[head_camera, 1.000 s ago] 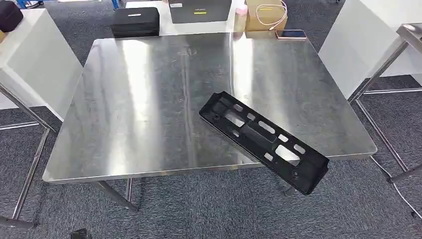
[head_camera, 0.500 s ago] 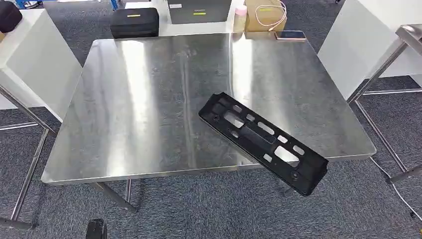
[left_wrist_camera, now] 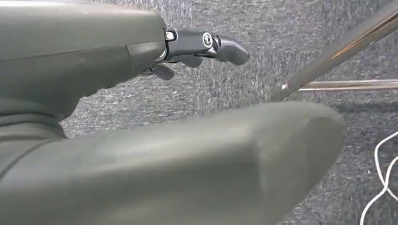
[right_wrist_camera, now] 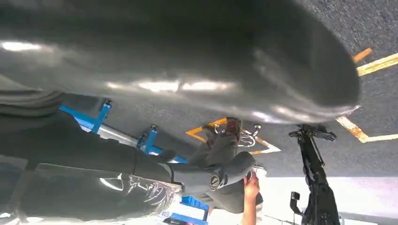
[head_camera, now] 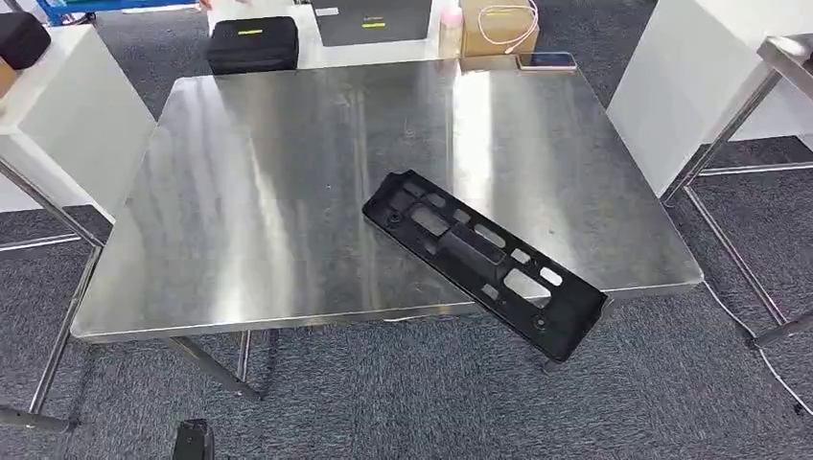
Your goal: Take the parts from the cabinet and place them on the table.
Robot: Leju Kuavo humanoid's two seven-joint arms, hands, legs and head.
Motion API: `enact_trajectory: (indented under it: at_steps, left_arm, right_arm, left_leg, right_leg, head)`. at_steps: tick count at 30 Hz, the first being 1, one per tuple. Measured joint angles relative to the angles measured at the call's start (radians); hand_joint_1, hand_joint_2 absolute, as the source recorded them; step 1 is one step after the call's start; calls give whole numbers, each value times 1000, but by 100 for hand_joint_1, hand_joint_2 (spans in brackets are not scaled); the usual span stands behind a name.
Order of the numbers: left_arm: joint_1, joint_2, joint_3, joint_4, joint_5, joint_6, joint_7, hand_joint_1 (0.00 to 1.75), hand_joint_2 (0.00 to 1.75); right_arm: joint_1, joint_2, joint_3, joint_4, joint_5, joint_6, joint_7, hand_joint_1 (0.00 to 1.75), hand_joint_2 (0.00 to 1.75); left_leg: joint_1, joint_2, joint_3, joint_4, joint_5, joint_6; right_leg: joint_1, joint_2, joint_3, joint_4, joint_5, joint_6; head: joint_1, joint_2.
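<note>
A long black plastic part (head_camera: pixel 479 259) with several cut-outs lies slantwise on the steel table (head_camera: pixel 249 192). Its near end sticks out past the table's front right edge. Nothing grips it. My left hand (left_wrist_camera: pixel 202 47) hangs low over grey carpet beside a table leg (left_wrist_camera: pixel 338 51), its fingers stretched out and holding nothing. My right hand (right_wrist_camera: pixel 211 173) also hangs free, thumb wide apart from the dark fingers (right_wrist_camera: pixel 225 140), with nothing in it.
Behind the table stand a black case (head_camera: pixel 252 43) and a cardboard box (head_camera: pixel 494 24), and a phone (head_camera: pixel 546 60) lies on its back edge. White tables (head_camera: pixel 67 105) flank it, with a steel frame (head_camera: pixel 729 125) at right. A white cable (left_wrist_camera: pixel 380 187) lies on the carpet. A person (right_wrist_camera: pixel 251 192) stands off behind.
The whole picture has slid a little left and up, so the camera has moved. The black part keeps its place on the table.
</note>
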Motion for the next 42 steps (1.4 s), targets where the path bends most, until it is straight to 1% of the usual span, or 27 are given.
enact_trajectory:
  at_steps: [2, 3, 7, 8, 9, 11, 12, 13, 15, 17, 18, 19, 22, 23, 25, 27, 28, 29, 30, 32, 33, 34, 36, 38, 40, 41, 42]
  left_arm:
    - [-6, 0, -3, 0, 2, 7, 0, 0, 0]
    - [-12, 0, -4, 0, 3, 11, -1, 0, 0]
    - [-15, 0, -10, 0, 13, 22, -10, 0, 0]
    - [-17, -3, -11, 0, 13, 21, -11, 0, 0]
    - [-20, -3, -13, 0, 13, 22, -13, 0, 0]
    - [-21, -2, -17, 0, 13, 22, -15, 0, 0]
    - [-21, -2, -19, 0, 13, 22, -15, 0, 0]
    - [-21, -3, -21, 0, 13, 21, -15, 0, 0]
    - [-21, -3, -27, 0, 14, 21, -15, 0, 0]
    - [-22, -3, -31, 0, 14, 20, -15, 0, 0]
    - [-24, -2, -34, 0, 14, 20, -15, 0, 0]
    - [-25, -2, -36, 0, 14, 20, -15, 0, 0]
    - [-27, -2, -44, 0, 14, 20, -15, 0, 0]
    - [-26, 0, -44, 0, 14, 20, -15, 0, 0]
    - [-25, 0, -44, 0, 14, 21, -14, 0, 0]
    - [-26, 0, -45, 0, 14, 21, -15, 0, 0]
    - [-26, 0, -45, 0, 14, 20, -15, 0, 0]
    - [-26, 0, -45, 0, 14, 20, -14, 0, 0]
    - [-26, 0, -45, 0, 14, 21, -15, 0, 0]
    - [-27, 0, -45, 0, 14, 20, -15, 0, 0]
    - [-29, 1, -45, 0, 14, 20, -15, 0, 0]
    - [-32, 1, -45, -1, 14, 20, -15, 0, 0]
    - [-33, 1, -46, -1, 14, 21, -15, 0, 0]
    - [-33, 0, -45, -1, 14, 20, -15, 0, 0]
    - [-36, -1, -47, -1, 13, 18, -15, 0, 0]
    - [-35, -1, -47, -1, 13, 18, -13, 0, 0]
    - [-35, -1, -48, -1, 11, 18, -12, 0, 0]
  right_arm:
    - [-3, 0, -6, 15, 3, 0, -7, 0, 0]
    - [-4, 2, -7, 22, 6, 0, -8, 0, 0]
    - [-11, 5, -11, 48, 14, 0, -1, 0, 0]
    - [-13, 5, -12, 56, 17, 0, 7, 0, 0]
    - [-12, 5, -11, 62, 19, 0, 9, 0, 0]
    - [-12, 1, -14, 80, 32, 0, 8, 0, 0]
    - [-12, 0, -15, 98, 39, 10, 13, 0, 0]
    - [-12, -7, -15, 121, 45, 36, 26, 0, 0]
    - [-12, -16, -15, 166, 51, 115, 47, 0, 0]
    - [-14, -19, -15, 191, 53, 130, 47, 0, 0]
    - [-17, -21, -15, 203, 53, 133, 48, 0, 0]
    - [-19, -24, -15, 211, 53, 135, 47, 0, 0]
    - [-17, -27, -15, 232, 53, 136, 48, 0, 0]
    - [-16, -26, -15, 239, 52, 137, 48, 0, 0]
    - [-18, -29, -14, 247, 52, 137, 48, 0, 0]
    - [-16, -29, -15, 253, 52, 137, 48, 0, 0]
    - [-16, -29, -14, 256, 53, 137, 48, 0, 0]
    - [-16, -31, -14, 258, 53, 137, 48, 0, 0]
    - [-16, -32, -14, 260, 53, 137, 49, 0, 0]
    - [-16, -32, -14, 264, 53, 137, 48, 0, 0]
    - [-17, -32, -14, 266, 53, 137, 48, 0, 0]
    - [-16, -31, -14, 268, 53, 137, 48, 0, 0]
    - [-17, -32, -14, 270, 53, 138, 48, 0, 0]
    - [-15, -32, -14, 272, 53, 138, 48, 0, 0]
    - [-15, -34, -14, 275, 53, 190, 40, 0, 0]
    - [-14, -36, -14, 278, 53, 232, 34, 0, 0]
    - [-14, -37, -14, 280, 53, 269, 24, 0, 0]
  left_leg:
    - [-1, -1, 124, -186, 68, 12]
    - [-4, -3, 151, -232, 47, 16]
    - [-19, -3, 143, -246, 66, 31]
    - [-6, 3, 141, -262, 84, 41]
    - [-11, 3, 128, -262, 91, 45]
    - [-14, 4, 104, -261, 109, 52]
    - [-17, 6, 90, -261, 119, 54]
    - [-18, 7, 79, -260, 128, 54]
    - [-20, 8, 58, -260, 145, 52]
    - [-21, 7, 40, -258, 162, 45]
    - [-25, 6, 33, -254, 169, 39]
    - [-28, 6, 27, -249, 177, 34]
    - [-27, 5, 23, -249, 198, 23]
    - [-24, 2, 15, -243, 195, 17]
    - [-17, 0, -14, -166, 76, 2]
    - [-9, 0, -52, -6, -36, -9]
    - [-6, 0, -62, 58, -55, -12]
    - [-3, 1, -55, 88, -40, -14]
    - [0, 1, -26, 70, -6, -14]
    - [2, 1, 90, -80, 57, -8]
    - [2, -1, 158, -171, 52, -1]
    - [-3, -1, 201, -241, 22, 3]
    - [-9, -1, 196, -255, 23, 10]
    - [-16, 1, 176, -263, 47, 27]
    - [-9, 8, 149, -268, 74, 46]
    - [-10, 10, 135, -268, 85, 52]
    - [-11, 12, 120, -268, 99, 53]
  right_leg:
    - [2, 1, -1, 1, 5, 1]
    - [5, 1, -5, 1, 10, 8]
    - [3, 1, -11, -7, 32, 41]
    - [9, 0, -15, 9, 16, 41]
    - [9, 1, -41, 34, -15, 32]
    - [8, 1, -85, 172, -115, 12]
    - [8, 1, -109, 258, -154, 13]
    - [8, 1, -117, 308, -164, 21]
    - [8, 1, -68, 276, -121, 44]
    - [7, 1, 50, 104, -64, 58]
    - [5, 1, 116, -1, -75, 51]
    - [17, 4, 147, -56, -85, 39]
    - [19, 3, 119, -40, -72, 20]
    - [-3, -1, 107, -43, -61, 4]
    - [2, -5, 81, -41, -38, -24]
    - [5, -7, 60, -38, -15, -25]
    - [6, -7, 44, -34, -4, -23]
    - [6, -7, 26, -28, 5, -20]
    - [6, -7, 9, -21, 12, -18]
    - [6, -7, -18, -5, 21, -10]
    - [5, -6, -24, 2, 25, -5]
    - [12, -6, -29, 4, 32, 0]
    - [9, -9, -33, 0, 50, 18]
    - [14, -9, -40, -9, 71, 35]
    - [14, -6, -66, 51, -9, 18]
    - [11, -4, -92, 116, -73, 6]
    - [10, -3, -111, 198, -126, 3]
  head:
    - [-1, 0]
    - [0, 0]
    - [0, 0]
    - [1, 0]
    - [-1, 0]
    - [14, 0]
    - [13, 0]
    - [16, 0]
    - [17, 0]
    - [17, 0]
    - [18, 0]
    - [16, 0]
    - [11, 0]
    - [10, 0]
    - [2, 0]
    - [2, 0]
    - [1, 0]
    - [0, 0]
    - [1, 0]
    - [0, 0]
    - [0, 0]
    - [0, 0]
    - [1, 0]
    - [2, 0]
    - [4, 0]
    - [13, 0]
    - [15, 0]
